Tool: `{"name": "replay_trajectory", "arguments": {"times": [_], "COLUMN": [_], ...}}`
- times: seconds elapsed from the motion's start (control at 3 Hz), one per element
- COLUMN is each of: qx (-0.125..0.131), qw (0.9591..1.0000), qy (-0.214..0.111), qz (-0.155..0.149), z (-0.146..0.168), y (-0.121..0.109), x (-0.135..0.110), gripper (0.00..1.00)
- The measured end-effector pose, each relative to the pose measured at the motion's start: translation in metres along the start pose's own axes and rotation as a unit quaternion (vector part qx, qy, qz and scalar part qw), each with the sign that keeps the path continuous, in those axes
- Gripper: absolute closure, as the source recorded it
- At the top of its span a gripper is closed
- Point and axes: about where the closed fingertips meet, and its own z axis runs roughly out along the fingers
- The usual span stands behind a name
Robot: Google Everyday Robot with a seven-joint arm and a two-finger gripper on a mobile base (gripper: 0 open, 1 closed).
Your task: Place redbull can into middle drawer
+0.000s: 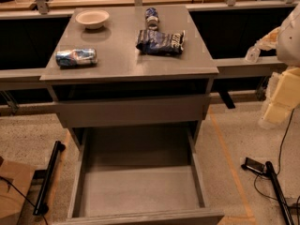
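The gripper (280, 100) hangs at the 3 o'clock edge of the camera view, off the right side of the grey cabinet (197, 62) and about level with its top edge in the view. It carries nothing that shows, and it is spread wide open.

From the gripper the redbull can (76, 57) lies far off between 9 and 10 o'clock, across the whole width of the cabinet top, near its front-left corner. The can is on its side, with its long axis running roughly from 9 to 3 o'clock and one shiny end pointing back toward the gripper. With one arm on the rig, the reach will probably have to go up and over the top, and a grasp across the can's narrow body looks the likely choice.

On the way stand a dark blue chip bag (160, 42) near the middle and a darker blue can (151, 18) just behind it at 12 o'clock. A pale bowl (92, 18) sits at 12 o'clock of the redbull can, well apart from it.

The middle drawer (140, 191) is pulled open, its grey floor bare, at about 5 o'clock from the redbull can and below the shallower drawer front (131, 110). The pick-up is not yet begun.
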Motion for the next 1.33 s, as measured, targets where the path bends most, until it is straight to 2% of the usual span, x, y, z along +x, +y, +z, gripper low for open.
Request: {"name": "replay_trajectory", "arguments": {"times": [0.33, 0.67, 1.0, 1.33], "qx": [0.000, 0.012, 0.031, 0.039], "qw": [1.0000, 0.9993, 0.9943, 0.9929], "qy": [0.000, -0.031, -0.101, -0.113], "qz": [0.000, -0.017, -0.010, -0.009], "z": [0.000, 0.011, 0.032, 0.034], "y": [0.000, -0.013, -0.042, -0.048], "x": [0.000, -0.016, -0.037, -0.043], "gripper": [0.00, 0.00, 0.00, 0.00]}}
